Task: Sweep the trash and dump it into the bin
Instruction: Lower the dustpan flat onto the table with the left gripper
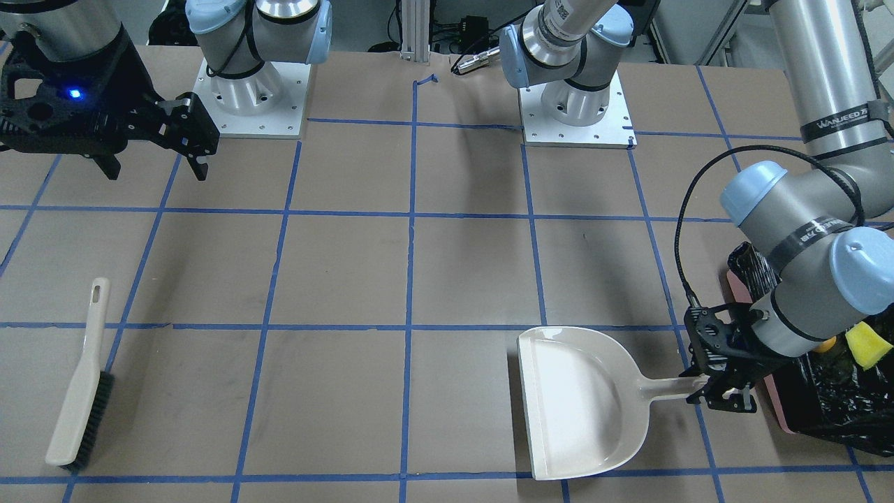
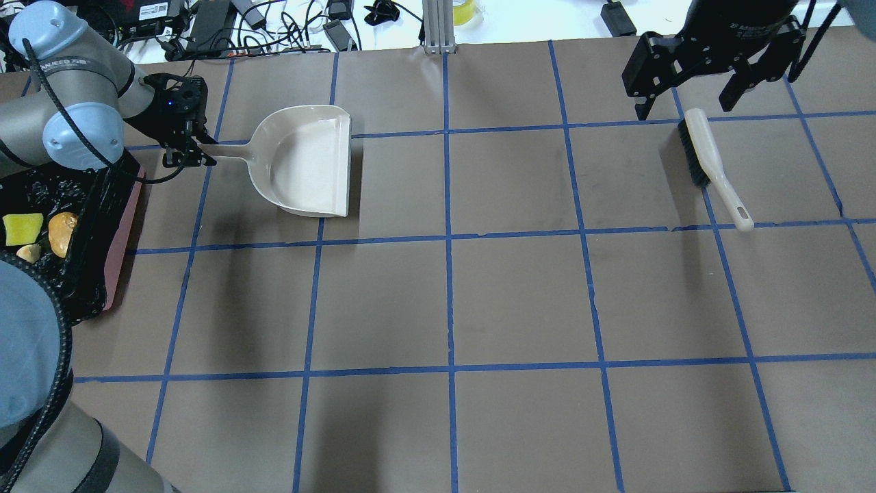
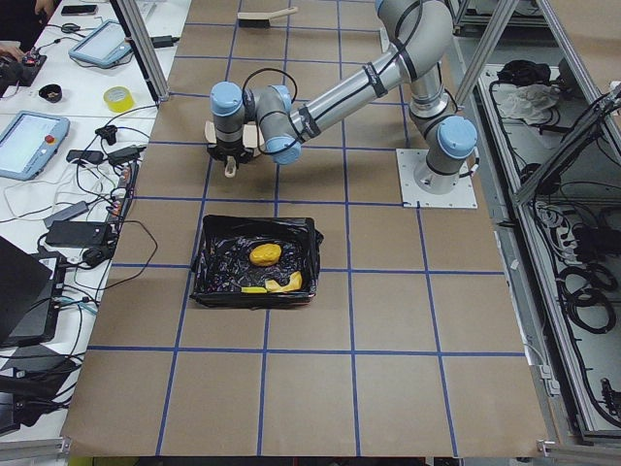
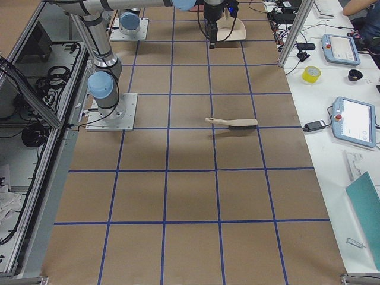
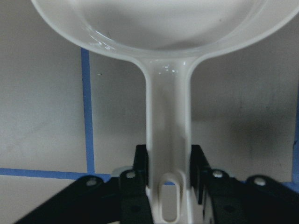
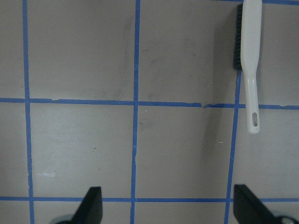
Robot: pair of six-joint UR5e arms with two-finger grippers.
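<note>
Left wrist-mounted: left fingers clamp the dustpan handle; right fingers (near the brush) stand apart.

Silver arms, blue caps, black cable, seemingly lettered bands

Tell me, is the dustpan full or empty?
Empty: the dustpan shows a bare bowl in the overhead and front views; the trash lies in the bin.

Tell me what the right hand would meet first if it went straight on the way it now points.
Most likely the bare brown table. The right hand points down at it, open, with nothing in between. The brush lies ahead of that line and to one side, though depth is hard to judge.
</note>
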